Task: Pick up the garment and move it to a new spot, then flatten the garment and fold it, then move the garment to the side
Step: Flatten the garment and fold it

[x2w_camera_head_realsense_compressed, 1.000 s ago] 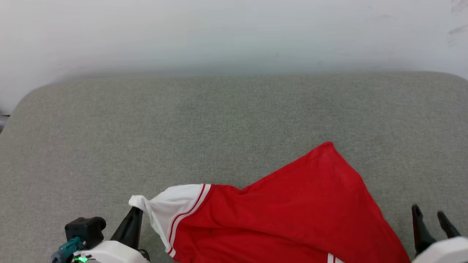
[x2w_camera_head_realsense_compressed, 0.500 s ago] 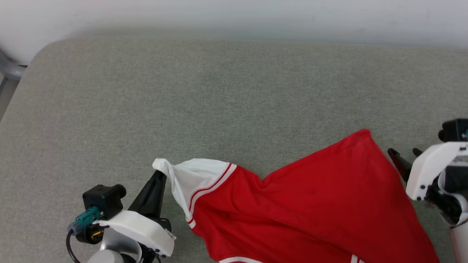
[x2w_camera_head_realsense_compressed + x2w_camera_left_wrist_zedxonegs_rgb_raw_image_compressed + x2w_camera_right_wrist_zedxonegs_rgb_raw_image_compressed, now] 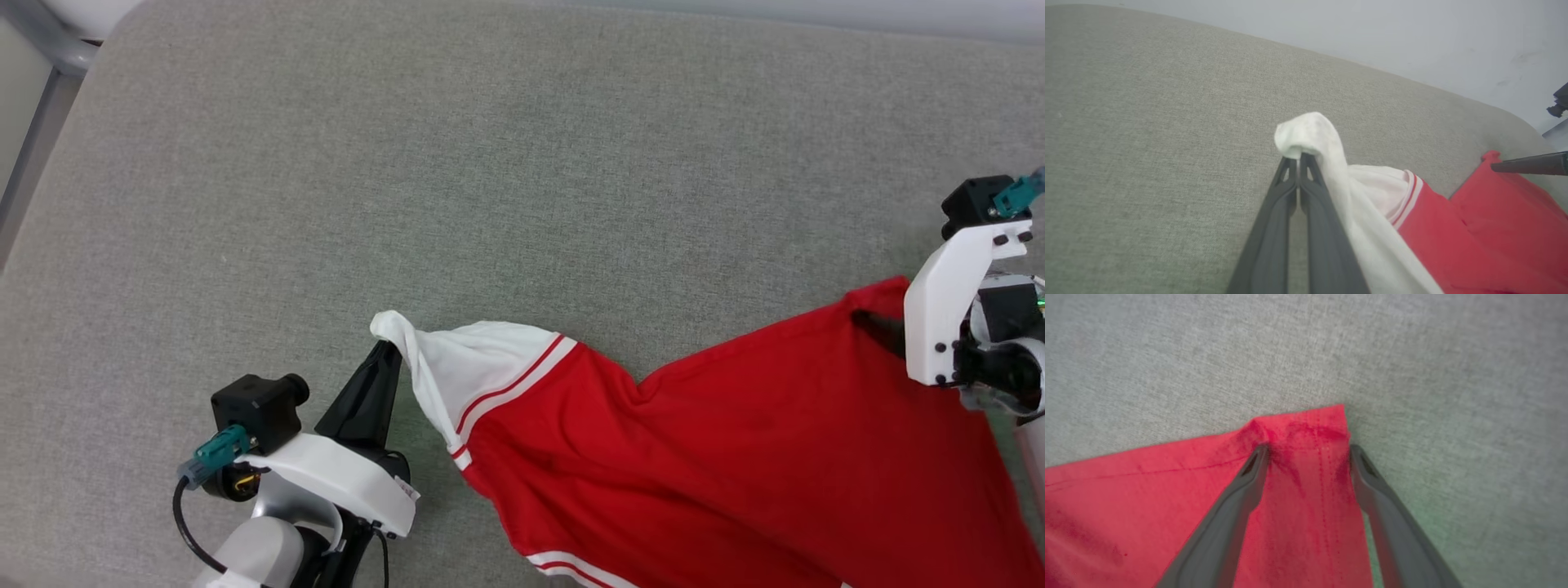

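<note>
garment (image 3: 735,457): smooth cloth; cushion (image 3: 490,163): coarse weave; fingers (image 3: 1274,228): matt, perhaps plastic

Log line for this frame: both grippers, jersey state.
left gripper: shut on garment white sleeve tip | right gripper: open, over red hem corner | surface: grey fabric surface | fold: not done

The garment (image 3: 735,457), red with a white, red-striped sleeve, lies spread out, sleeve tip lifted.
</note>
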Motion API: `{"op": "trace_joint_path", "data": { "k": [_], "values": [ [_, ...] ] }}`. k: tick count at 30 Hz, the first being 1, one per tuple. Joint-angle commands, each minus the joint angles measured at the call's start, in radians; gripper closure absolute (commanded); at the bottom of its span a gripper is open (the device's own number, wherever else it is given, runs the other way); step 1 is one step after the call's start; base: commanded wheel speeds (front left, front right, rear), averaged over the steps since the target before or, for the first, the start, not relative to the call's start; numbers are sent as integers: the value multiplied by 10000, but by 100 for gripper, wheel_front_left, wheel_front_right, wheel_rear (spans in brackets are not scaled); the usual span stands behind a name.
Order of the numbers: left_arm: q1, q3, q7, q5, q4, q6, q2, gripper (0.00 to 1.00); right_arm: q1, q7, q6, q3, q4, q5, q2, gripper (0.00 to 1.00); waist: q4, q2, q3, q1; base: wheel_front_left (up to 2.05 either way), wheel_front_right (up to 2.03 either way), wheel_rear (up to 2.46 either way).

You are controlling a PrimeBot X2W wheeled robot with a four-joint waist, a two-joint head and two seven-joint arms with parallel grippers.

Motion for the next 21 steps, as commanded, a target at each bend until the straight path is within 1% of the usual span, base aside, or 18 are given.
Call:
{"op": "trace_joint_path", "data": {
  "k": [1, 2, 3, 5, 9, 11, 12, 17, 21],
  "values": [
    [-117, 21, -106, -50, 128, -45, -49, 100, 823, 869, 1, 469, 829, 325, 351, 36, 39, 0, 16, -1, 0, 0, 0],
    [-116, 15, -122, -49, 173, -50, -62, 100, 874, 1063, 1, 523, 912, 380, 395, 73, 34, 0, 7, -1, 0, 0, 0],
    [-116, 4, -129, -64, 221, -62, -73, 100, 875, 1218, 1, 522, 1000, 440, 413, 100, 29, 0, -7, -1, 0, 0, 0],
    [-113, 5, -175, -100, 329, -83, -84, 100, 855, 1318, 1, 469, 1052, 513, 473, 100, 3, 0, -72, -1, 0, 0, 0],
    [-178, 23, -207, -114, 452, -120, -25, 100, 630, 976, 0, 386, 849, 415, 394, 100, -87, 0, -261, -1, 0, 0, 0],
    [-233, 121, -278, -46, 568, -145, 124, 100, 383, 473, 0, 284, 592, 318, 389, 100, -250, 0, -588, -1, 0, 0, 0],
    [-233, 121, -278, -46, 568, -145, 124, 100, 383, 473, 0, 284, 592, 318, 389, 100, -250, 0, -588, -1, 0, 0, 0],
    [-461, 386, -241, -45, 741, -65, 453, 100, 165, -444, -2, 173, 97, 111, 369, 100, -667, 0, -1300, -1, 0, 0, 0],
    [-1029, 575, -33, -126, 1037, -177, 705, 100, 8, -1196, -2, -13, -102, -233, 371, 100, -1044, 0, -1810, -1, 0, 0, 0]
  ]
}}
